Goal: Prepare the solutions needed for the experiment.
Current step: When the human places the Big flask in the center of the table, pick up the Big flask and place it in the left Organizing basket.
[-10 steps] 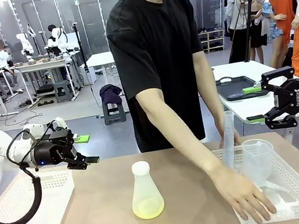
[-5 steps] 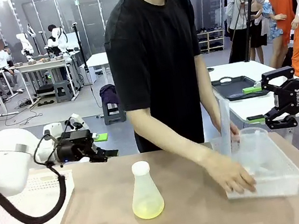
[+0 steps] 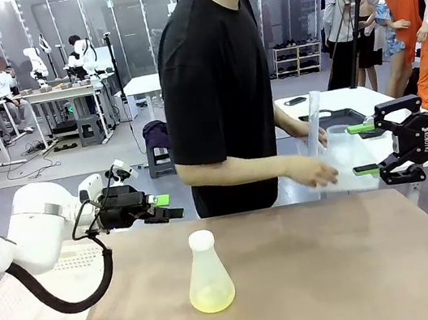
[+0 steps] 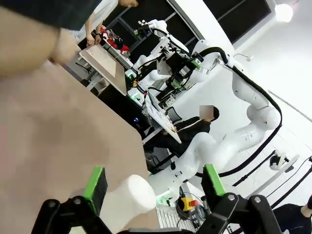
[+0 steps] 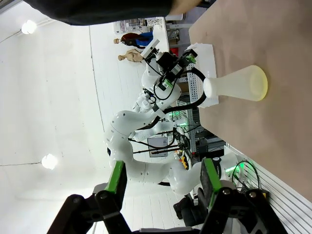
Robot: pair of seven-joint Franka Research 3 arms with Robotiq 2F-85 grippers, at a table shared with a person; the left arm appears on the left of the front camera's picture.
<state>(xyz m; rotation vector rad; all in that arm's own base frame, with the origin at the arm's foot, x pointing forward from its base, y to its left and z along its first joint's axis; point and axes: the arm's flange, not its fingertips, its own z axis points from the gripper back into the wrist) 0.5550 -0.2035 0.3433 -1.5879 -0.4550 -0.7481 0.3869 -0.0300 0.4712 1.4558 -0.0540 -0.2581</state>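
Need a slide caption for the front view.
Person lifts white basket of labware away; flask of yellow solution stands mid-table between two open, empty robot hands.

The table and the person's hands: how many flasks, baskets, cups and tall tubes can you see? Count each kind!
Flasks: 1, the flask on the table, with yellow liquid
White baskets: 2, the left basket and the lifted basket
Clear cups: 1, the cup
Tall tubes: 1, the cylinder
Total: 5

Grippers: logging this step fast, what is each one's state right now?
Left gripper: open, empty, above the table, to the left of the flask.
Right gripper: open, empty, beside the person's lifted basket.
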